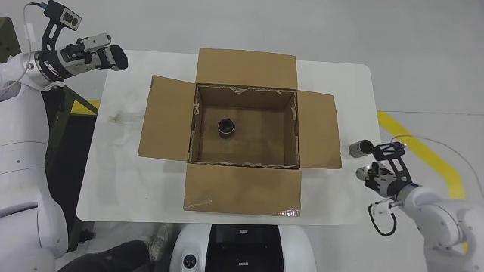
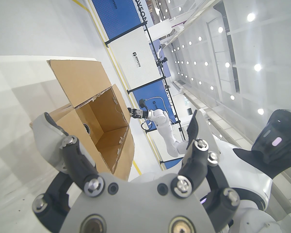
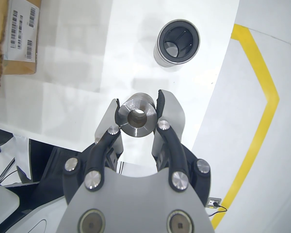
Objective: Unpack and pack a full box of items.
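You have right gripper [image 3: 138,103] clamped on steel bushing [image 3: 146,109], 4 o'clock of box [image 1: 242,189] | left gripper [image 2: 121,117] spread wide, empty, 10 o'clock.

Box [image 1: 246,68] open — ring [image 1: 227,127] inside; bearing [image 3: 176,43] outside, to its right; bushing [image 3: 137,115] gripped.

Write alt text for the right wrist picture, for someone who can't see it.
The right gripper clamps a hollow metal cylinder above a white table. Beyond it a second, black-lined cylinder sits on the table, with a labelled cardboard flap to one side and a yellow floor line to the other.
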